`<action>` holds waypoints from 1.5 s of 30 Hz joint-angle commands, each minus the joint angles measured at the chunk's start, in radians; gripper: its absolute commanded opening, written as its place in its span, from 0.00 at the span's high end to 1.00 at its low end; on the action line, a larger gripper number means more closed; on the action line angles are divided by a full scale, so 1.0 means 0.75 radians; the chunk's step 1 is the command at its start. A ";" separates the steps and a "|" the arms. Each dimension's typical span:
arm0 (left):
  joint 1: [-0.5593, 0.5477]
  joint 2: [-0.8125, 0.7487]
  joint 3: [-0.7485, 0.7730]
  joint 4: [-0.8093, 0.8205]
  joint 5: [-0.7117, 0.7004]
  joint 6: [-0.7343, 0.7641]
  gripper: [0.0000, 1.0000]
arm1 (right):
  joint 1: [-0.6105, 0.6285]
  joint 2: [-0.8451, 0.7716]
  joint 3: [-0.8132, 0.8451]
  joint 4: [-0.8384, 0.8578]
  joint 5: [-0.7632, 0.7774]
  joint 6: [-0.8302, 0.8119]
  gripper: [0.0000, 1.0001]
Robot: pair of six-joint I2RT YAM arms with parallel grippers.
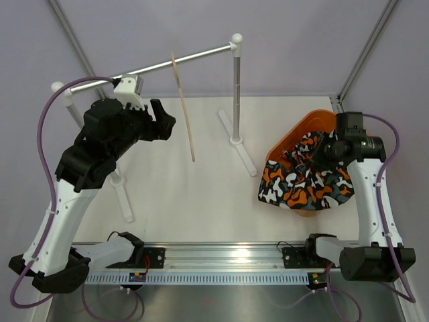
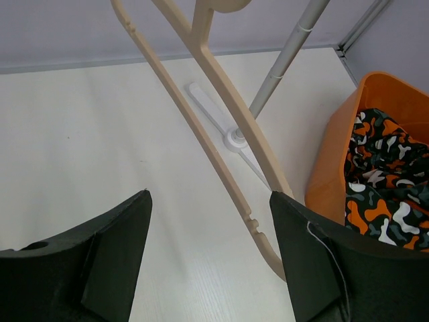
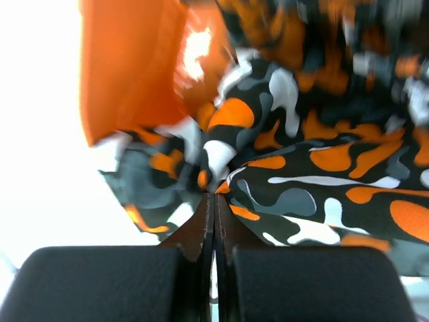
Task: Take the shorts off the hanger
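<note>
- The soft orange, black, grey and white camo-print cloth shorts (image 1: 305, 181) are off the hanger. They're crumpled in a heap, half inside the smooth orange plastic basket (image 1: 295, 131) on the right, with the rest spilling over its near rim.
- The right gripper (image 3: 214, 198) has its black fingers squeezed together right at the cloth. The folds bunch toward the tips, so I'd say it's pinching a fold of the shorts.
- My read: the removal itself is done and this is the drop-off. The next move calls for letting go and lifting clear without snagging the floppy fabric.
- The thin pale beige wooden hanger (image 1: 183, 107) hangs bare from the shiny metal rail (image 1: 167, 64). It's smooth, with little notches near its end.
- The left gripper (image 2: 209, 198) has its fingers spread wide with nothing in them, just beside the hanger's lower end.
- A matte white table (image 1: 181, 194) sits under it all.
</note>
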 commanded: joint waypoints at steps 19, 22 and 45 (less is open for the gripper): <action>0.008 -0.062 -0.100 0.077 -0.019 0.020 0.23 | -0.182 0.405 0.011 0.466 0.135 0.201 1.00; 0.008 -0.085 -0.104 0.071 -0.064 0.028 0.21 | -0.182 0.306 0.046 0.456 0.195 0.191 0.90; 0.008 -0.245 -0.108 0.011 -0.312 0.008 0.05 | -0.182 -0.347 0.124 0.552 -0.155 0.015 0.00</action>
